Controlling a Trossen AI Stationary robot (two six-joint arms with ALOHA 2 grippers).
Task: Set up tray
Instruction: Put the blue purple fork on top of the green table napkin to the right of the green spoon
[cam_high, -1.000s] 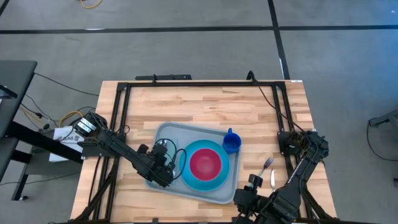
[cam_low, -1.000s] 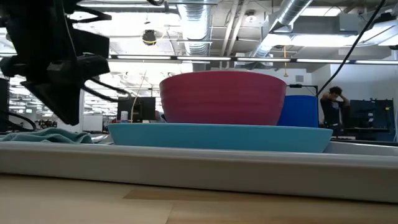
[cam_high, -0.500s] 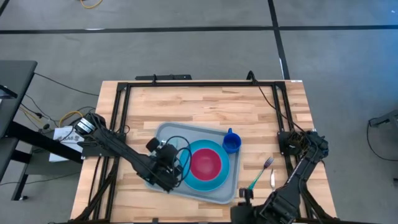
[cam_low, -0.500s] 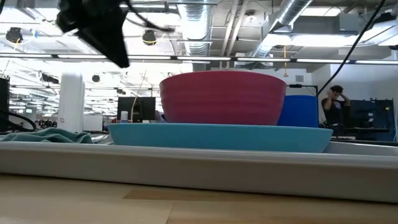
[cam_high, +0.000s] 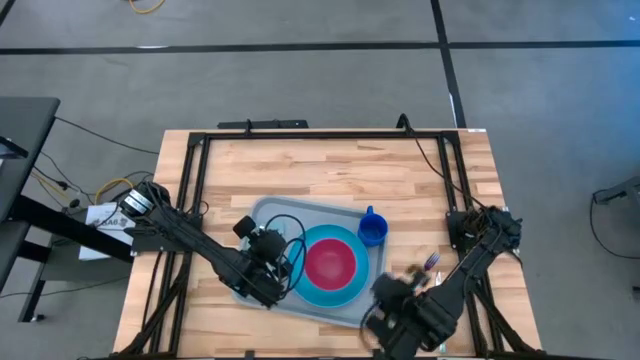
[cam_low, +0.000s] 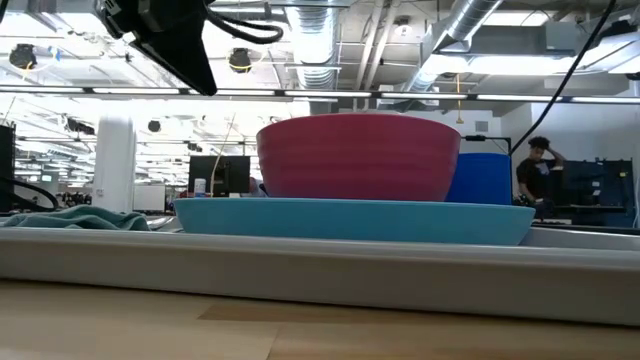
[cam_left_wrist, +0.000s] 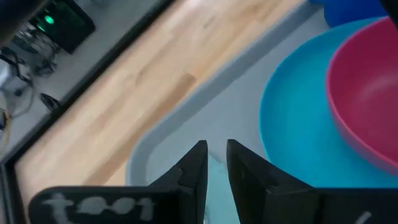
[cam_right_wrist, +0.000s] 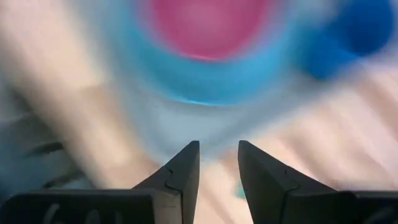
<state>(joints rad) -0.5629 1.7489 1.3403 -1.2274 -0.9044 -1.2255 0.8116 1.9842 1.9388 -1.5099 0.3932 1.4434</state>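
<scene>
Currently the tray (cam_high: 268, 212) lies flat on the worktop (cam_high: 320, 170), slightly skewed, toward the near-centre. It carries a round blue plate (cam_high: 347, 291) w/ a pink bowl (cam_high: 331, 262) nested in it, so the main setting is already grouped centrally. A dark blue cup (cam_high: 372, 230) stands at the tray's far right corner, touching or just beside the plate rim; cannot tell if it rests on the tray rim or inside it. A teal napkin (cam_low: 70, 218) lies on the tray's left part, seen in low view.

Left tool (cam_left_wrist: 211, 163) hovers over the tray's left end, above the napkin, fingers at a narrow gap w/ nothing between them. Judged: napkin placement done or being checked.

Right tool (cam_right_wrist: 217, 163) sits over the tray's near right corner, fingers apart at a moderate gap, nothing visibly held. Right wrist view is motion-smeared, so details beyond are unclear.

A fork (cam_high: 431, 262) lies on bare worktop right of the tray, partly hidden by the right arm. Judged: cutlery not yet on the tray, likely the remaining item; right arm is best placed for it.
</scene>
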